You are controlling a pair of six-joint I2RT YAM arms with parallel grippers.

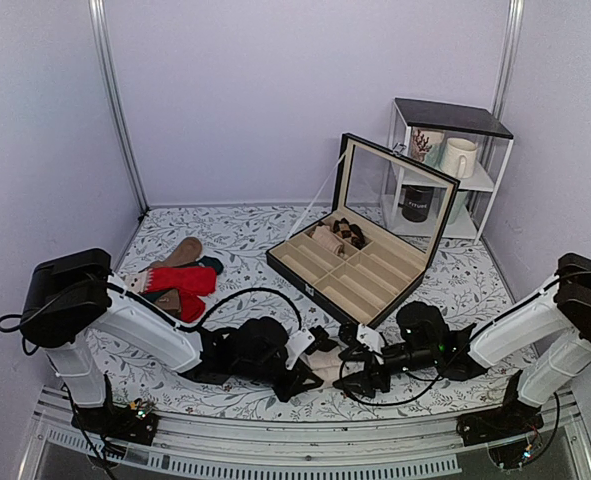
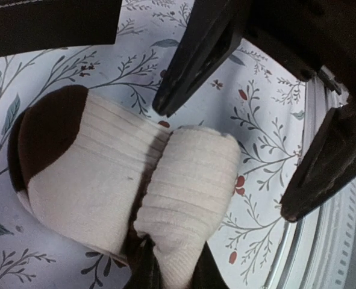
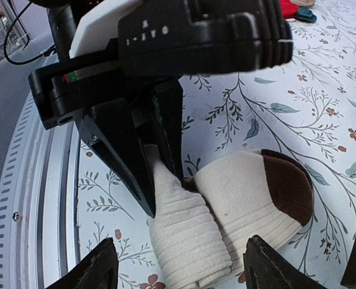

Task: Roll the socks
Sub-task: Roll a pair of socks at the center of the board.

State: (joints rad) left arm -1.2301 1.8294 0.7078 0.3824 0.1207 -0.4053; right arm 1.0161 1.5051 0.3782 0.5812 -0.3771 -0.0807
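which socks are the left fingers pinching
The cream pair with the dark brown end, at the near edge; the red pair and tan ones lie untouched at far left.

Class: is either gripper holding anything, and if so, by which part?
The left gripper pinches the socks by the bunched cream fold, opposite the dark brown end. The right gripper stands open around them, holding nothing.

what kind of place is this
Probably a robot lab test booth: plain white walls, a floral-cloth table, and staged props like socks, a compartment box and a shelf of mugs.
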